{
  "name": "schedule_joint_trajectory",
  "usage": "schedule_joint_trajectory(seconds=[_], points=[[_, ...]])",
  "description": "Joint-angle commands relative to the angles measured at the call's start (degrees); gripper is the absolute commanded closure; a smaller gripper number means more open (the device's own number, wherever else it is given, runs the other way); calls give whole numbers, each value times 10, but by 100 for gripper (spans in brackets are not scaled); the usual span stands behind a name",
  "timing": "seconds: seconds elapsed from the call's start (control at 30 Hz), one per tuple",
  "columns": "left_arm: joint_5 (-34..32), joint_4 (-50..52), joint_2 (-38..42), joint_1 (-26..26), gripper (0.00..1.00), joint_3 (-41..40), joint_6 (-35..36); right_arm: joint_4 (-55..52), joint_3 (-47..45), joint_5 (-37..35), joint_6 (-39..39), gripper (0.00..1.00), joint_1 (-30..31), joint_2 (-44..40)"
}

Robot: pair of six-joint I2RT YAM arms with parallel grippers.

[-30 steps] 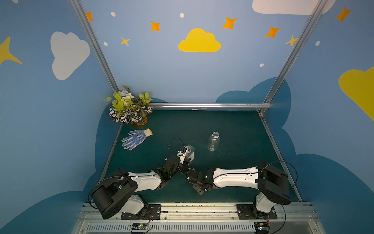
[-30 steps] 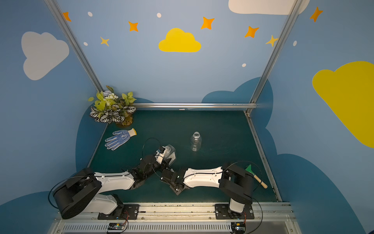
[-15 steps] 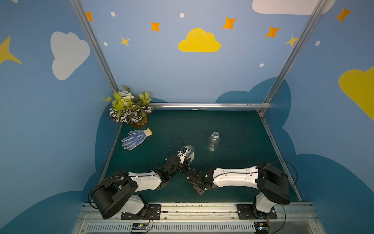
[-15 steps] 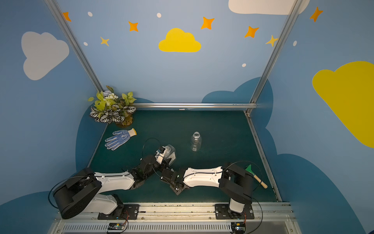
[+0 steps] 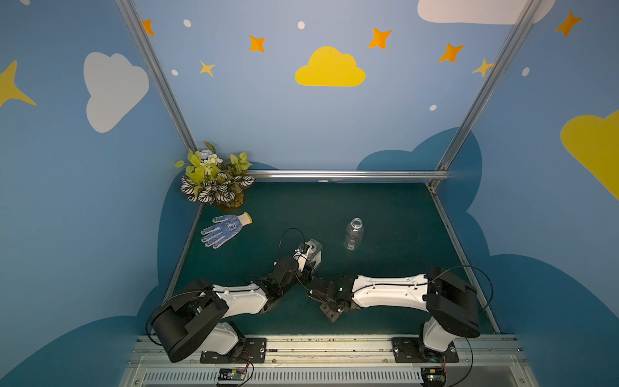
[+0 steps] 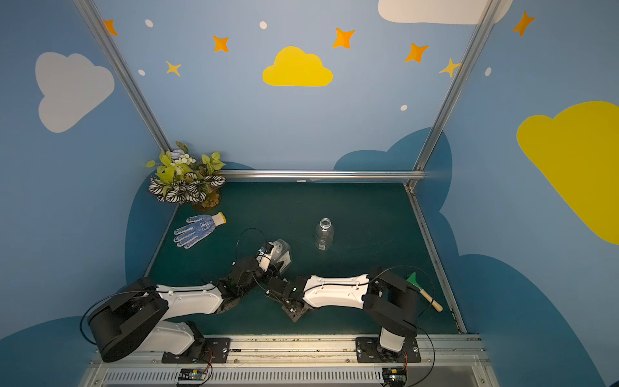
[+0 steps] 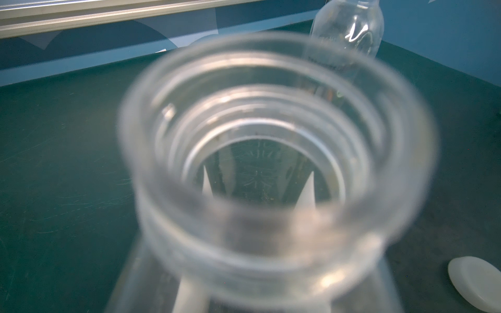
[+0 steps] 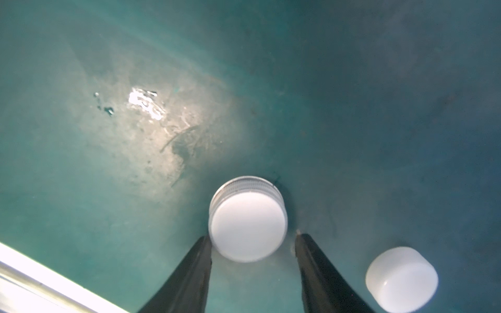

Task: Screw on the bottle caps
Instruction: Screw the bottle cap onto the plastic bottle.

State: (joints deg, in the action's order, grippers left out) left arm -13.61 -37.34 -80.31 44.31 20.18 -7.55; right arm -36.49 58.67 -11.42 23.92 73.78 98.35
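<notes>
In both top views my left gripper is shut on the clear rectangular bottle, near the middle of the green mat. That bottle's open threaded neck fills the left wrist view and hides the fingers. The round bottle stands uncapped further back and to the right. My right gripper points down at the mat, open, with a white cap between its fingertips. One finger touches the cap; a small gap separates the other from it. A second white cap lies close beside. The arms hide both caps in the top views.
A potted plant fills the back left corner, with a blue dotted glove in front of it. A green-tipped tool with a wooden handle lies by the right arm's base. A metal rail runs along the mat's front edge.
</notes>
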Motion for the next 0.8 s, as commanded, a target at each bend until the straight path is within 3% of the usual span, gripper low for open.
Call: schedule_joint_trajectory(seconds=[0.0, 0.47, 0.77], points=[[19, 39, -10, 12, 61, 1, 5, 38, 33, -3, -4, 45, -13, 3], [-15, 55, -5, 13, 62, 4, 0, 59, 45, 4, -15, 46, -19, 26], [-21, 86, 12, -29, 66, -1, -38, 79, 27, -5, -12, 49, -20, 17]])
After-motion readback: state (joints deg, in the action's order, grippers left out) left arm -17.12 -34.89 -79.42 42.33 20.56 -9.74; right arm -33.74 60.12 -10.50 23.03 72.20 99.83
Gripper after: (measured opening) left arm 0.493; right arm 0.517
